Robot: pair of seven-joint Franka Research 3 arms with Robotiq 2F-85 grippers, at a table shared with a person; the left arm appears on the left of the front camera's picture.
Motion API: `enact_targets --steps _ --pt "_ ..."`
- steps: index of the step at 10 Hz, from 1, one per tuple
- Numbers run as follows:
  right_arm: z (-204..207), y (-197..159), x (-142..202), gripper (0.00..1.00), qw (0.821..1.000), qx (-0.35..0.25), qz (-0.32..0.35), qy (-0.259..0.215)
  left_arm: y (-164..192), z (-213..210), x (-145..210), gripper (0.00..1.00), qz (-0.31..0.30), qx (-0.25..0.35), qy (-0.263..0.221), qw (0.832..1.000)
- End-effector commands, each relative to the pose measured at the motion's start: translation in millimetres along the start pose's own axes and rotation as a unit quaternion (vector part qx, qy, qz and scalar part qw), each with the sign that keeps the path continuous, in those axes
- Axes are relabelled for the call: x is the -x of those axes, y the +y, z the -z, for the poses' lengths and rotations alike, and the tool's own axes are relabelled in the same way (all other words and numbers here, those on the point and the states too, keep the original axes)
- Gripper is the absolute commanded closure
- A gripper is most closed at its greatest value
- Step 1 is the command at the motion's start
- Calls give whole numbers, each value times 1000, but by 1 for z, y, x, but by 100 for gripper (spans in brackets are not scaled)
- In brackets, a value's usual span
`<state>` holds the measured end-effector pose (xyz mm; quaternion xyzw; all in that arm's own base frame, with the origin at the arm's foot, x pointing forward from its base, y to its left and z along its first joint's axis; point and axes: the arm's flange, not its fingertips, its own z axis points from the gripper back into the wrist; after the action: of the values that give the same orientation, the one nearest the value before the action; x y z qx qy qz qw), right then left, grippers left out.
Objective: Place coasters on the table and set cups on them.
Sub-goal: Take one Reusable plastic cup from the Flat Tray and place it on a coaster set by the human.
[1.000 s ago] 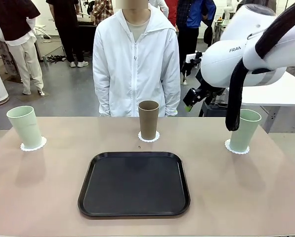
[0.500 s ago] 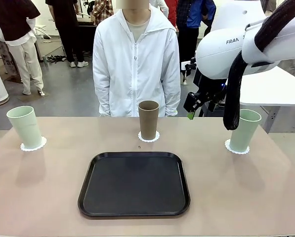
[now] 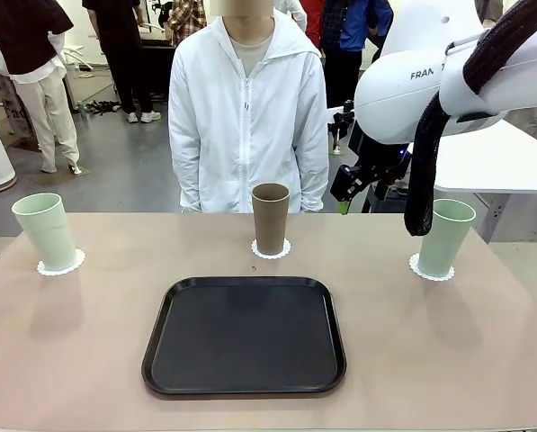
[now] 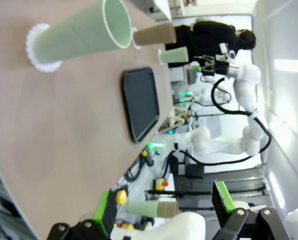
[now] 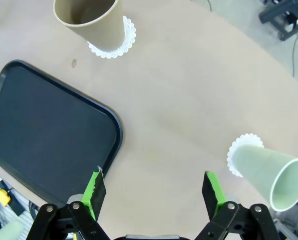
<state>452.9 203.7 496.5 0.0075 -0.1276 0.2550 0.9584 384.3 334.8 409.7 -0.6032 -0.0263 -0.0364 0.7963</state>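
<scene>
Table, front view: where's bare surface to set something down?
Bare table lies left of the black tray, below the left mint cup; another patch lies right of the tray, below the right mint cup. The tray itself is empty. Tightest: the strip between the tray and the brown cup.

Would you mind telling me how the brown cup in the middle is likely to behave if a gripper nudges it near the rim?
The brown cup stands tall on a narrow base, so a push up high would probably tip it rather than slide it. It looks empty, so likely light. The paper coaster beneath it may let it skid or drag along.
</scene>
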Motion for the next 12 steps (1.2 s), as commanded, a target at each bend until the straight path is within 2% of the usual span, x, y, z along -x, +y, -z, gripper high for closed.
enact_targets --steps 1,8,9,10,12 --pt "3 0 3 0 1000 3 2 -7 -2 -1 1 0 -2 -3 0 1000" --pt "0 0 0 0 1000 0 0 0 -2 -1 1 0 -2 -3 0 1000" --pt "-21 1 47 0 998 -43 45 -7 -2 -1 1 0 -2 -3 0 1000" --pt "-47 -15 73 0 993 -62 97 -32 -2 -1 1 0 -2 -3 0 1000" --pt "-82 -64 108 0 976 -131 167 -47 -2 -1 1 0 -2 -3 0 1000"
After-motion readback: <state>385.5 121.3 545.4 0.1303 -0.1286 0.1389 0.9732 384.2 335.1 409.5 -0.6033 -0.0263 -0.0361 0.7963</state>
